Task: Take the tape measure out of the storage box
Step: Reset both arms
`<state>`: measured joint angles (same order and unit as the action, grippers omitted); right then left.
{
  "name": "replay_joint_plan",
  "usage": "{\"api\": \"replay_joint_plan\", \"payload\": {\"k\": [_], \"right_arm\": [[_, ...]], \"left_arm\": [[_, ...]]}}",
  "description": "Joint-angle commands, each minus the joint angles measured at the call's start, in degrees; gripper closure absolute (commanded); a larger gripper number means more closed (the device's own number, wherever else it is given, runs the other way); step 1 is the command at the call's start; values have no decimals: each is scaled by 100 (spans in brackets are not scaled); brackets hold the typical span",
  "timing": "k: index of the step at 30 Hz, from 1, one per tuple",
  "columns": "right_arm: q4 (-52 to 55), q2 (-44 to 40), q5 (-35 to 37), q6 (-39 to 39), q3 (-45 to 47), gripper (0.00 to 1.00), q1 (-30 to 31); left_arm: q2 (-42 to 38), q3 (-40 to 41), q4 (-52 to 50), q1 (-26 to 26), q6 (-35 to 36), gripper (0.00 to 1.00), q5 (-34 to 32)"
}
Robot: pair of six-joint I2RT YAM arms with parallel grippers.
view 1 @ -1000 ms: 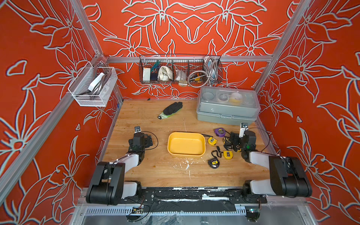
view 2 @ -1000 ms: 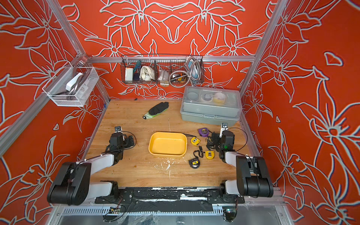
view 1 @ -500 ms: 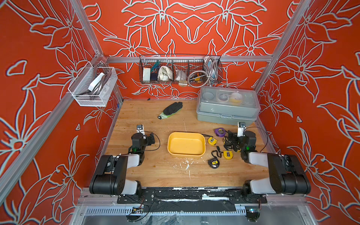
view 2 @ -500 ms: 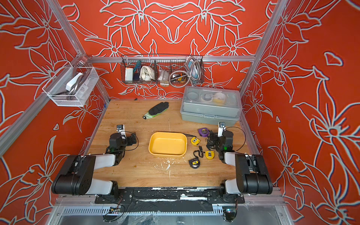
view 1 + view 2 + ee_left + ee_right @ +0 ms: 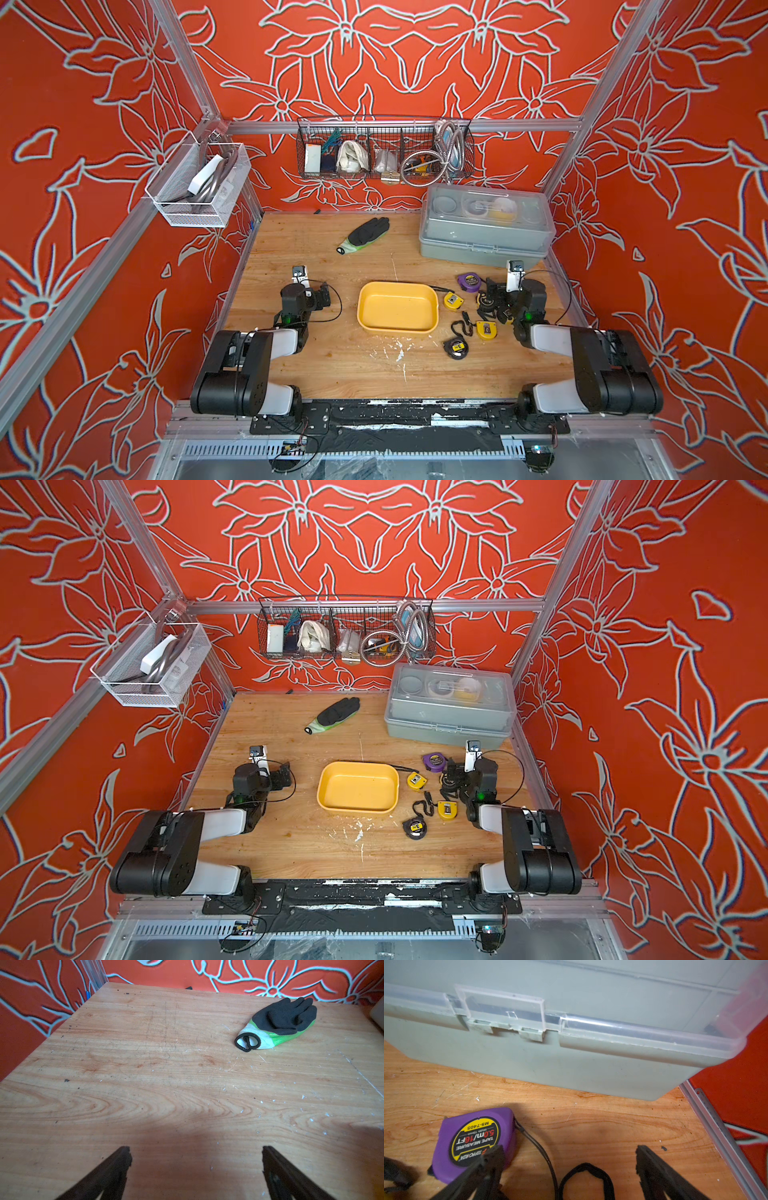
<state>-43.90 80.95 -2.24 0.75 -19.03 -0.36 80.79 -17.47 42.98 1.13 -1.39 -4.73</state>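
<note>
The box [image 5: 397, 309] is empty. A yellow tape [image 5: 453, 300] and the purple tape [image 5: 475, 1140] lie on the desk [image 5: 332, 365] beside it. The left fingers [image 5: 116, 1167] and right fingers [image 5: 654, 1169] gape, holding nothing. The removal looks done, so lift the right arm clear without snagging the strap [image 5: 584, 1165].

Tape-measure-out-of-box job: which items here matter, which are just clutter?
Job: yellow storage box, empty; purple tape measure, yellow tape measures, black tape measure, all lying beside it.
Lying about: work glove, grey lidded case, black wire wall basket, white mesh basket.
</note>
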Motion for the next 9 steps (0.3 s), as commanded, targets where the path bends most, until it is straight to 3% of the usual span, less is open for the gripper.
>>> {"api": "replay_joint_plan", "payload": {"k": [1, 9], "right_arm": [[-125, -18, -58, 48, 39, 0, 27], [-124, -18, -61, 48, 40, 0, 19]], "left_arm": [[5, -46, 106, -7, 60, 0, 103], [-6, -37, 114, -7, 60, 0, 108]]}}
